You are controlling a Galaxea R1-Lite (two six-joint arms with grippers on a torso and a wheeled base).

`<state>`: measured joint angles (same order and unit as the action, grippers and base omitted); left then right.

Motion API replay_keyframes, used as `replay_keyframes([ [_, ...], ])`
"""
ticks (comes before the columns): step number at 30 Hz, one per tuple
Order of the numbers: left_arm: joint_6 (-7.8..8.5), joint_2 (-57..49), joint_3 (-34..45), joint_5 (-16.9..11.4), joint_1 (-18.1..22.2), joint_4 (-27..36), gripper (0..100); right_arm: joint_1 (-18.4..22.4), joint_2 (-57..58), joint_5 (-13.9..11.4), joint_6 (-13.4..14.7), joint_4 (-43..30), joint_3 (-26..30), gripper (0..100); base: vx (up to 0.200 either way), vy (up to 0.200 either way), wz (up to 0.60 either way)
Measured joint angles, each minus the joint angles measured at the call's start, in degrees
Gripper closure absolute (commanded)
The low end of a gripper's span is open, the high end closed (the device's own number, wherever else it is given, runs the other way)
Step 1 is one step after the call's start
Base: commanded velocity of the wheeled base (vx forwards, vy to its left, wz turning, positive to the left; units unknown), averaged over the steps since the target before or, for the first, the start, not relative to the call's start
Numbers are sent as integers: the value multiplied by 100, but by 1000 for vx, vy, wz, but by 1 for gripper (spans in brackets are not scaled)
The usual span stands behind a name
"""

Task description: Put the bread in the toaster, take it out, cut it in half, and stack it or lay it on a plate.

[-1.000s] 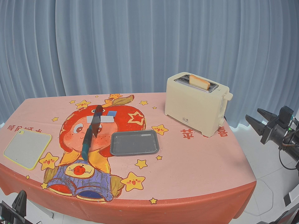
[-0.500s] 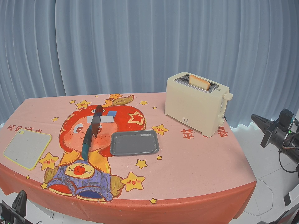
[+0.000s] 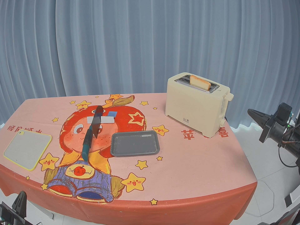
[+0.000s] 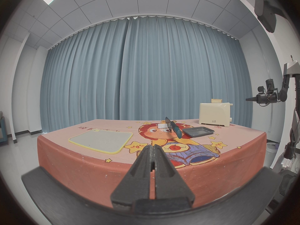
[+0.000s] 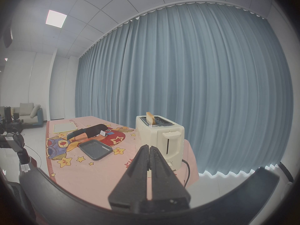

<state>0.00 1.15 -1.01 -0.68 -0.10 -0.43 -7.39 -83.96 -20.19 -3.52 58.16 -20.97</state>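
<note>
Bread (image 3: 200, 82) was seen in the head view standing in the toaster (image 3: 195, 110), not yet taken out, cut or plated; the plate (image 3: 135, 143) lay bare to the toaster's left. In the left wrist view the left gripper (image 4: 153, 148) was pressed together, well apart from the toaster. In the right wrist view the right gripper (image 5: 149, 148) was likewise pressed together and empty, near the toaster.

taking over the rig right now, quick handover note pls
Left gripper: shut, empty, low off the table's near left corner.
Right gripper: shut, empty, in the air to the right of the toaster.
Bread stands in the toaster's slot, top sticking out. Knife and empty tray mid-table, empty board at the left edge.
Done: bread is in the toaster.
Left: take it out, halve it, plate it.
</note>
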Motion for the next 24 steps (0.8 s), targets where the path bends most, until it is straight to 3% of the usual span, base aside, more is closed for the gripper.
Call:
replay_keyframes([
  [7, 0, 0, 0, 0, 0, 0, 100, -21, -83, -11, -30, 13, -85, 100, 0, 0, 0],
  [12, 0, 0, 0, -2, 0, 0, 100, -49, -27, -11, -206, -16, -63, 100, 0, 0, 0],
  [24, 0, 0, 0, 0, -1, 0, 100, -327, -68, 5, -260, -27, 293, 100, 0, 0, 0],
])
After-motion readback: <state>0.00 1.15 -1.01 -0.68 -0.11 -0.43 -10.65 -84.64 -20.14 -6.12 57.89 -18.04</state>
